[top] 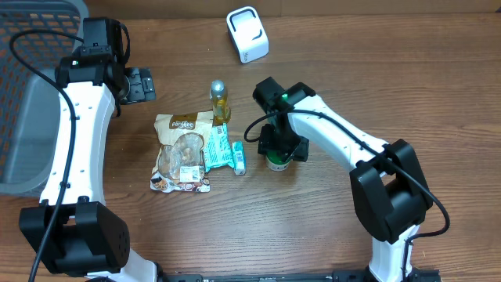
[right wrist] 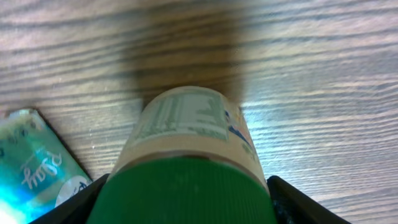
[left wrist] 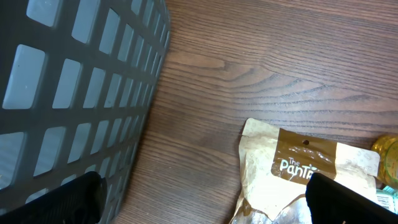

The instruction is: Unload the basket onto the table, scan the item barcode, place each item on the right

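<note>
Grasp step: my right gripper [top: 281,148] straddles the green-capped bottle [right wrist: 186,127], can't tell if it's pinching yet; next, clamp and lift toward the white scanner [top: 247,34].

Brown wood-grain bench [top: 407,63]. At nine o'clock, grey lattice basket [top: 23,117] by the edge. At twelve, white scanner [top: 247,34]. Near centre, brown snack bag [top: 182,149] lying flat, teal packet [top: 223,149] touching it at three o'clock, small yellow bottle [top: 220,100] at its one o'clock. Further toward three, upright green-lidded jar [right wrist: 186,174].
</note>
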Action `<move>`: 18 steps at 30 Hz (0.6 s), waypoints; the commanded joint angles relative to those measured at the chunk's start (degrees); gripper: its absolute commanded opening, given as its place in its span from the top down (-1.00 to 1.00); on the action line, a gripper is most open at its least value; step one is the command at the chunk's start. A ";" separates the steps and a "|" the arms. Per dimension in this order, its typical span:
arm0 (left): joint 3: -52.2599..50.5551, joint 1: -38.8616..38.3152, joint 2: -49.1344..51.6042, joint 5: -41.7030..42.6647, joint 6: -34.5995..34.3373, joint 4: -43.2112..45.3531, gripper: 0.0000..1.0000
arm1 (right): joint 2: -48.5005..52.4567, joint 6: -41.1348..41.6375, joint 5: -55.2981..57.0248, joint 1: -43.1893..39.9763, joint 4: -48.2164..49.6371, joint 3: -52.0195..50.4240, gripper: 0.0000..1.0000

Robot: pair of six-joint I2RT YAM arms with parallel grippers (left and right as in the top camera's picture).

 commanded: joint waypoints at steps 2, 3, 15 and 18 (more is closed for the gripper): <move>1.27 0.57 -0.70 0.07 0.83 0.09 -0.99 | 0.22 0.07 0.85 -2.16 0.57 -0.42 -0.43; 1.27 0.57 -0.70 0.07 0.83 0.09 -0.99 | 0.22 0.04 0.83 -2.40 0.72 -0.42 -0.44; 1.27 0.57 -0.70 0.07 0.83 0.09 -0.99 | 0.22 5.07 -0.26 -1.64 0.96 -1.33 -0.79; 1.27 0.57 -0.70 0.07 0.83 0.09 -0.99 | 0.22 6.71 -0.26 -1.42 1.42 -2.14 -1.00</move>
